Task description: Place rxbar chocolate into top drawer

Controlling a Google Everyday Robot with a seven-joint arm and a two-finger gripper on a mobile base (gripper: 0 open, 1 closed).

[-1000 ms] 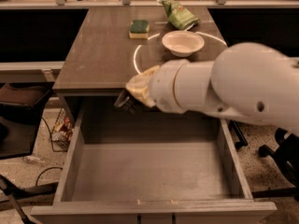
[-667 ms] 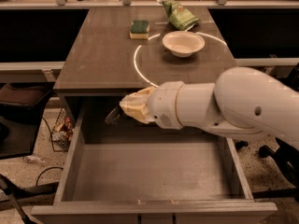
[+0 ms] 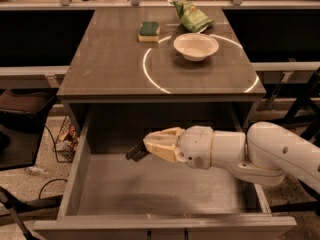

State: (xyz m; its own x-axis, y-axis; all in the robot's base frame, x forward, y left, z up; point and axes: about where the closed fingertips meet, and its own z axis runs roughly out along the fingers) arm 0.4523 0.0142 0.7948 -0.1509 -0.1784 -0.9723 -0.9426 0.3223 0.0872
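Below the grey table's (image 3: pixel 107 69) front edge: top drawer (image 3: pixel 150 190), pulled fully out from under the table, as wide as the table, with plain grey walls and a bare grey floor.

Item 1. Gripper (image 3: pixel 149 146), cream-coloured fingers, under the table's front edge and above the drawer floor, towards the rear wall, left of the table's centre line. Jaws clamped on the rxbar chocolate.

Item 2. Rxbar chocolate (image 3: pixel 136 152), dark flat bar, sticking out leftwards and downwards from the fingertips, tilted, held clear of the drawer floor beneath the table's front edge.

Item 3. Arm (image 3: pixel 250 154), white, rounded, reaching in from below the table's right front corner, crossing the drawer's right wall.

Item 4. Bowl (image 3: pixel 195 46), pale, upright, on the table's right rear part.

Item 5. Sponge (image 3: pixel 149 31), green over yellow, on the table towards the rear, left of the bowl and apart from it.

Item 6. Chip bag (image 3: pixel 192 16), green, crinkled, at the table's rear edge, behind the bowl.

Item 7. White ring (image 3: pixel 146 74), a thin line marked on the tabletop, running round the bowl.
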